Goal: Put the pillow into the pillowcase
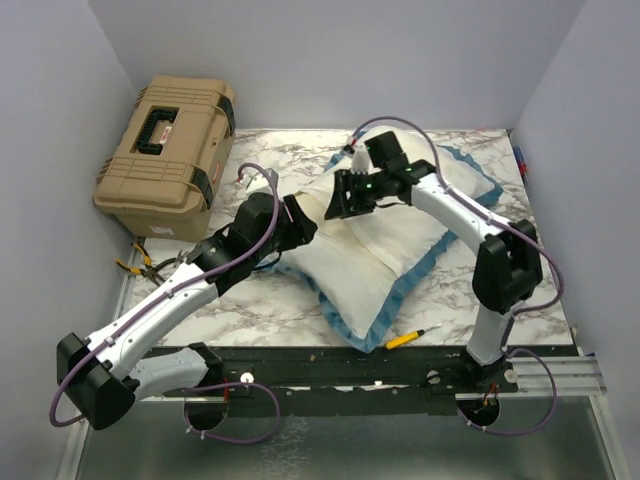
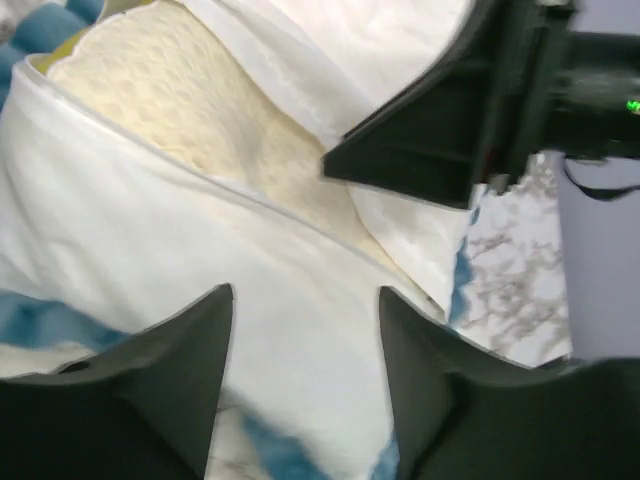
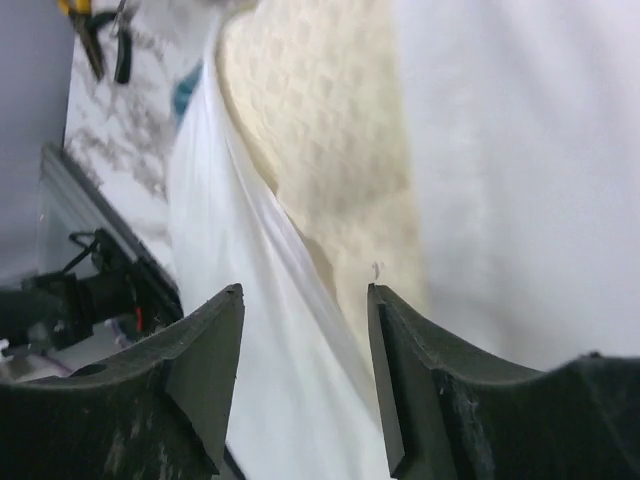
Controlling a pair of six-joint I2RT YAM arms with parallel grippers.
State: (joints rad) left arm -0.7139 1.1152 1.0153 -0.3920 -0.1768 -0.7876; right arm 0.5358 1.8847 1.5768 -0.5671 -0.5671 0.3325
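— Well, is the left gripper (image 2: pixel 305 300) pinching anything?
— No, its jaws stand spread and empty, as do those of the right gripper (image 3: pixel 303 295). Both hang over the pillowcase (image 2: pixel 120 230), where the pillow (image 2: pixel 170 90) lies partly tucked inside.

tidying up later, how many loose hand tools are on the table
2: pliers at the left edge beside the tan case, and a yellow screwdriver at the near edge by the pillowcase. More may be hidden.

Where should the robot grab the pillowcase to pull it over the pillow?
Probably the pillowcase at its white mouth hem, beside the bare dimpled pillow. Come from above, straddling the hem: it forms a thin raised fold there, while the rest lies flat.
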